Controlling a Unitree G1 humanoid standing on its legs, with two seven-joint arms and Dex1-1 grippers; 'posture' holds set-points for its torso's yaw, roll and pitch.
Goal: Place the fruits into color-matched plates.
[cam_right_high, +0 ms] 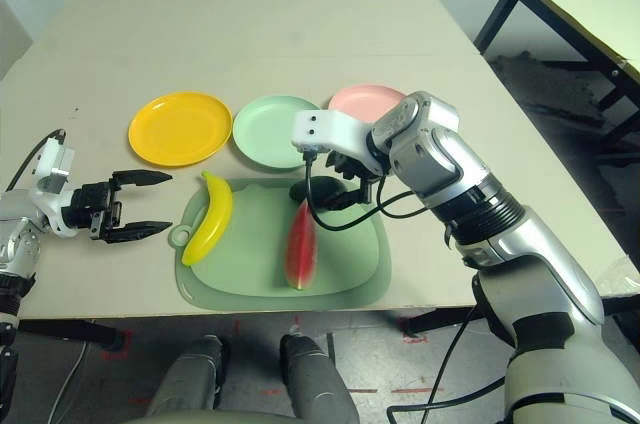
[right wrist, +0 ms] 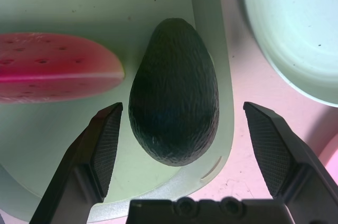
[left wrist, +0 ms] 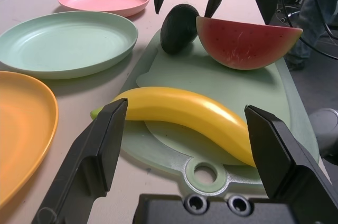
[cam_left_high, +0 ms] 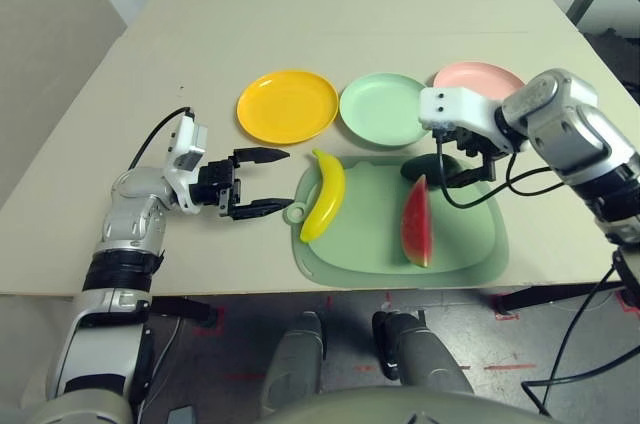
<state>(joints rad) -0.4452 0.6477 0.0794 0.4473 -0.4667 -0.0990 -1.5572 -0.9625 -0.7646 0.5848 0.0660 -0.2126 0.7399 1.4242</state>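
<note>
A yellow banana (cam_left_high: pixel 324 196), a dark green avocado (right wrist: pixel 174 113) and a red watermelon wedge (cam_left_high: pixel 416 224) lie on a green cutting board (cam_left_high: pixel 370 249). Behind the board stand a yellow-orange plate (cam_left_high: pixel 287 105), a mint green plate (cam_left_high: pixel 383 109) and a pink plate (cam_left_high: pixel 478 77), with nothing on them. My right gripper (cam_left_high: pixel 455 170) hangs open over the avocado, one finger on either side, not touching it. To the left of the board my left gripper (cam_left_high: pixel 289 181) is open, low over the table, and points at the banana.
The board's ring handle (cam_left_high: pixel 294 212) sticks out toward my left gripper. The table's front edge (cam_left_high: pixel 250 292) runs just below the board. Black cables (cam_left_high: pixel 500 184) loop off my right wrist. Another table (cam_right_high: pixel 590 4) stands at the far right.
</note>
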